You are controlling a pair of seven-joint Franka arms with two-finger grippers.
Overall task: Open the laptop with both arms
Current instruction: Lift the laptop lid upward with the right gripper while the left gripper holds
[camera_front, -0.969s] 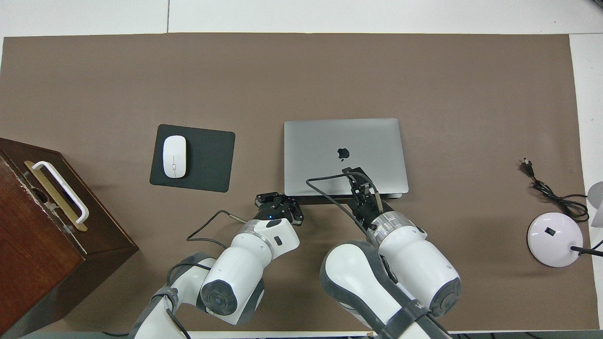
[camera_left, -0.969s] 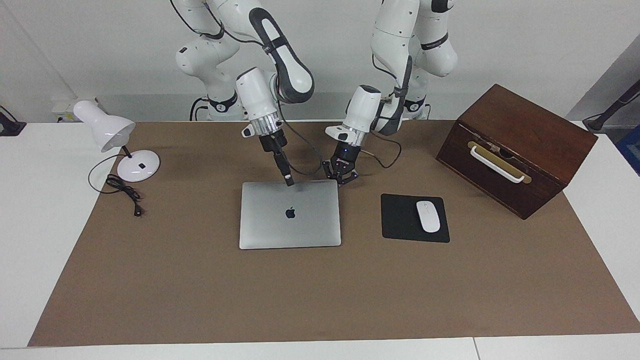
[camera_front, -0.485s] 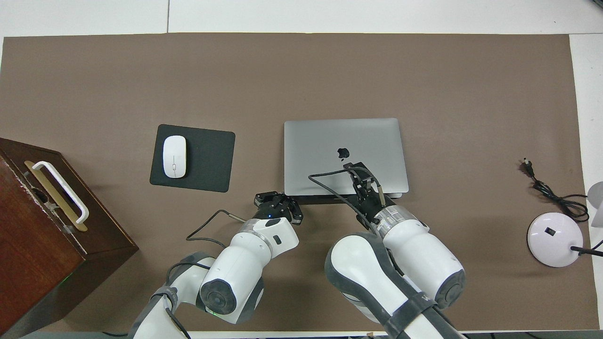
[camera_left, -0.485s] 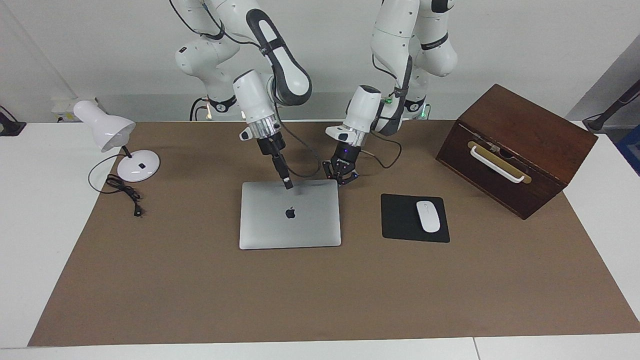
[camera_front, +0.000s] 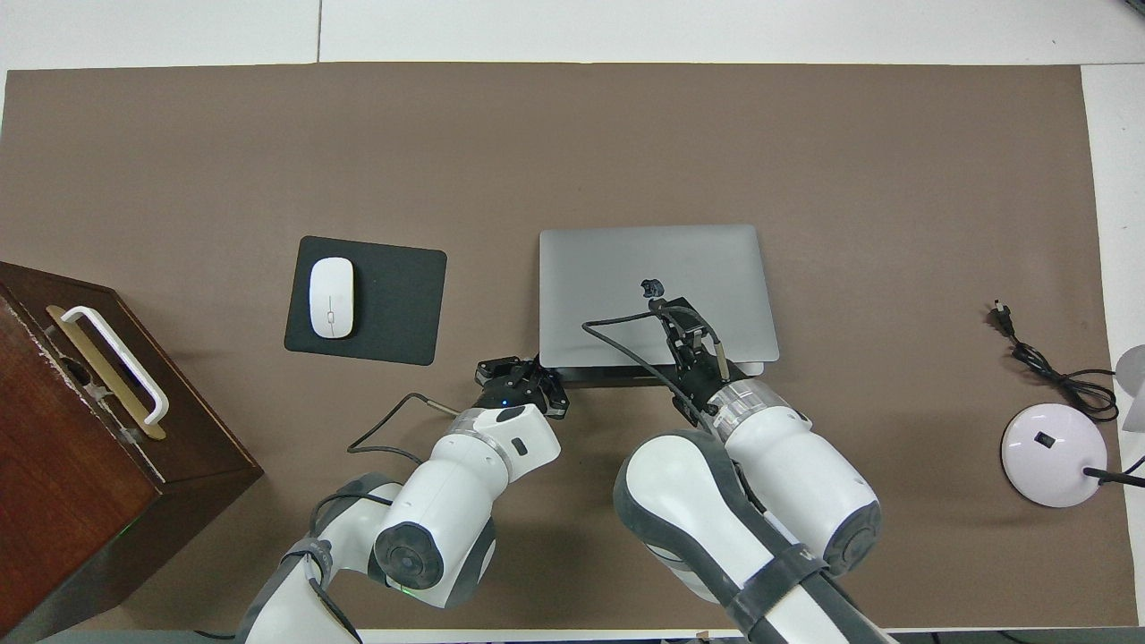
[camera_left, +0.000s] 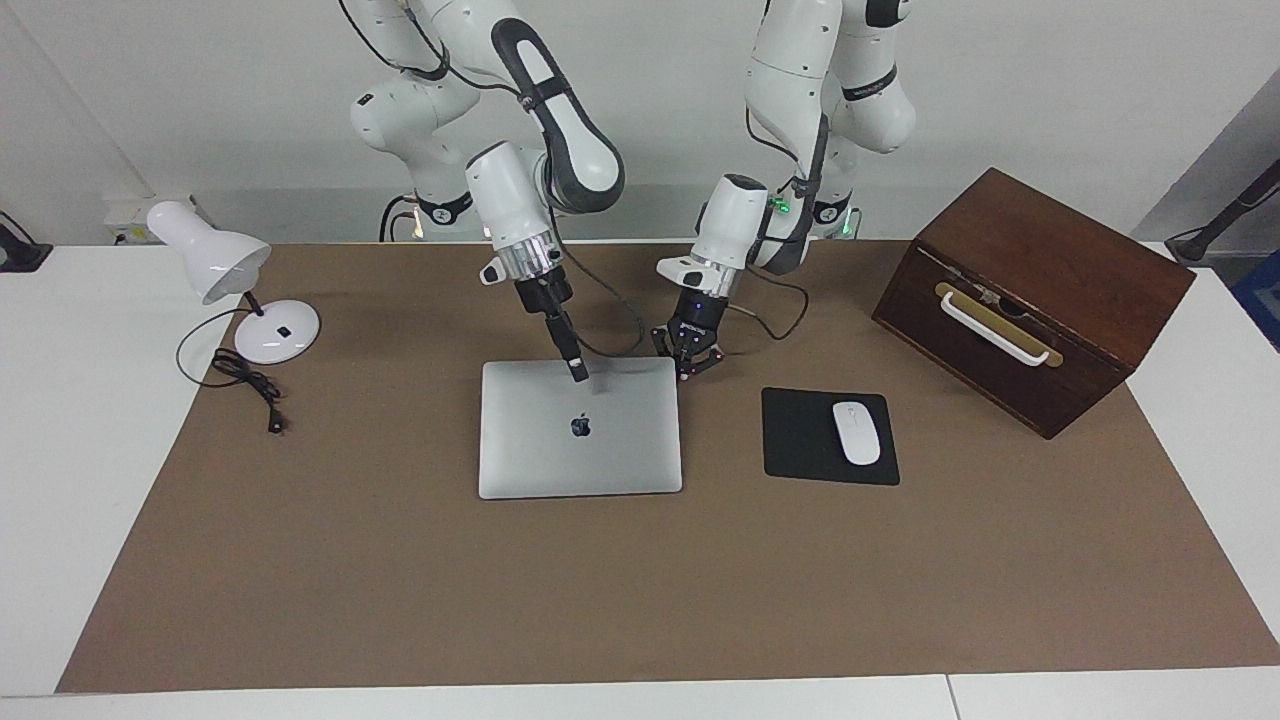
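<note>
In the facing view, one silver-grey laptop lies with its lid slightly raised near the middle of the brown mat that covers most of the white table, its dark apple logo facing up. Two white arms come down to the laptop's edge nearest the robots. The right gripper stands as a slim tip over the lid at that edge, roughly midway along it; whether its fingers are open or closed cannot be told. The left gripper sits low at the laptop's corner toward the left arm's end of the table, its fingertips pressed together on nothing. Beside the laptop, toward the left arm's end, one black mouse pad carries one white mouse. One dark wooden box with one white handle stands close to the mat's corner at that end, and one white desk lamp with one black cord stands at the right arm's end. In the overhead view, the same single laptop lies mid-mat, with the right gripper over the lid just short of the logo and the left gripper on the mat just beside the laptop's nearest corner. The one mouse pad, one mouse, one box and one lamp base all show here too.
</note>
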